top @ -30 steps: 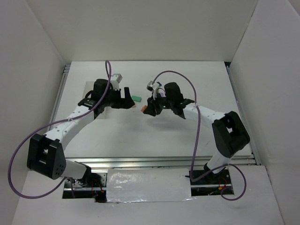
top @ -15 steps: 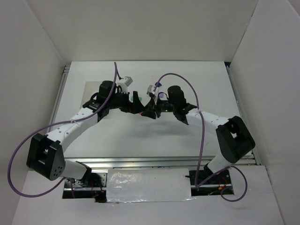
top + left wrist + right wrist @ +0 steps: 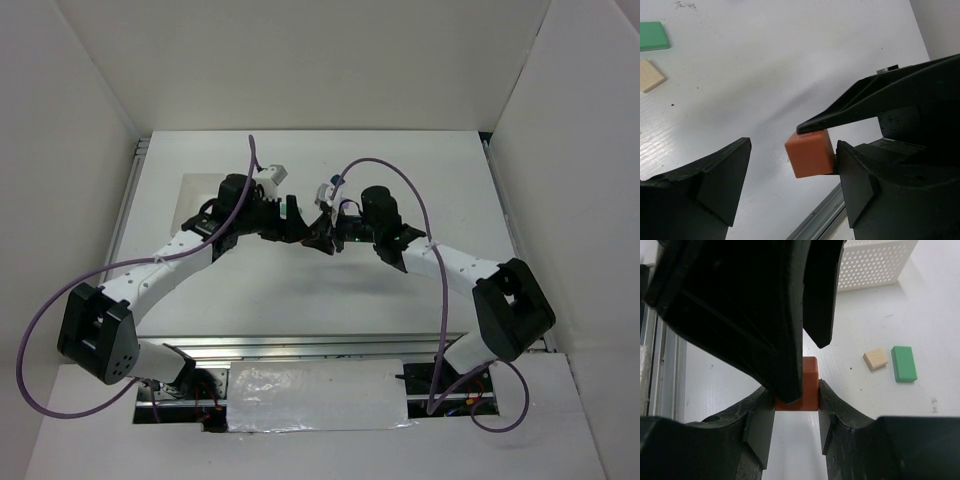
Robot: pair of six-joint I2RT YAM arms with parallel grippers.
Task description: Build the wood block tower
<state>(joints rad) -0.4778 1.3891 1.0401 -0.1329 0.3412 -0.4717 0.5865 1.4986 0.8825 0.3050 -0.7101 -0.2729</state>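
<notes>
Orange block (image 3: 809,152): small cube at mid-table, at the spot where the two arms meet.
Block hold: pinched btw the fingers of the R gripper (image 3: 796,390), one pad flat on each side face. It sits right at the fingertips, w/ its far end sticking out past them.
Block height: can't tell if it rests on the table (image 3: 300,300) or hangs just above it. L wrist view shows a grey shadow streak on the surface up-left of it.
R gripper, L wrist view: one finger shows as a black wedge coming in from the right, tip on the block's upper edge. The other finger is hidden behind the block.
L gripper (image 3: 792,147): jaws spread wide, holding nothing. It straddles the block. One finger is just beside the block's right face (contact or hairline gap, can't tell). The other finger is well apart on the left.
L gripper, R wrist view: two big black fingers fill the upper left and cover the block's upper-left part.
Arms: in top view both reach in to the centre, L from the left and R from the right, grippers tip to tip. The block is hidden btw them there.
Green block (image 3: 903,363): flat oblong lying on the table, off to the side of both grippers.
Beige block (image 3: 875,359): smaller flat piece just beside the green block, w/ a narrow gap btw them.
White box (image 3: 872,262): perforated wall, on the table beyond those two pieces. Its top is cut off by the frame edge.
</notes>
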